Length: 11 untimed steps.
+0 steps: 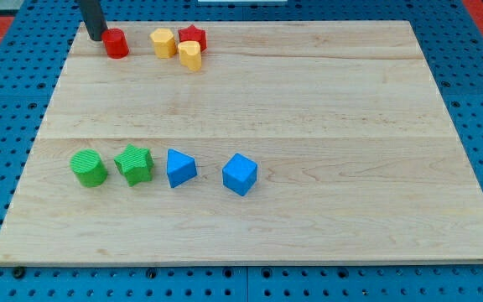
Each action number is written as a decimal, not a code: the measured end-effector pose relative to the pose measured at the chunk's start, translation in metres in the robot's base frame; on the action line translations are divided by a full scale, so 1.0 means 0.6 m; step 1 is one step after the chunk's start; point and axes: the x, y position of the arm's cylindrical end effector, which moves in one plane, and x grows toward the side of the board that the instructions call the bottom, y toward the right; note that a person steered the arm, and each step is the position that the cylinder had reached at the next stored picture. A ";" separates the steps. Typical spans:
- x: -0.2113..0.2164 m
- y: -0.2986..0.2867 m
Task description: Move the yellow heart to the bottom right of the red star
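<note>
The red star (193, 37) sits near the view's top, left of centre. A yellow block that looks like the heart (190, 55) touches the star from just below. A second yellow block (163, 42), of a more angular shape, lies just left of the star. My tip (96, 38) is at the view's top left, right beside the left side of a red cylinder (116, 43). It is well left of both yellow blocks and the star.
The wooden board (309, 126) lies on a blue pegboard. In a row toward the view's lower left stand a green cylinder (88, 168), a green star (134, 164), a blue triangle (180, 168) and a blue cube (240, 174).
</note>
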 end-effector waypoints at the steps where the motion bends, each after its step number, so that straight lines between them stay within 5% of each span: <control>1: 0.063 -0.103; 2: 0.137 -0.045; 8: 0.122 0.466; 9: 0.145 0.361; 11: 0.076 0.241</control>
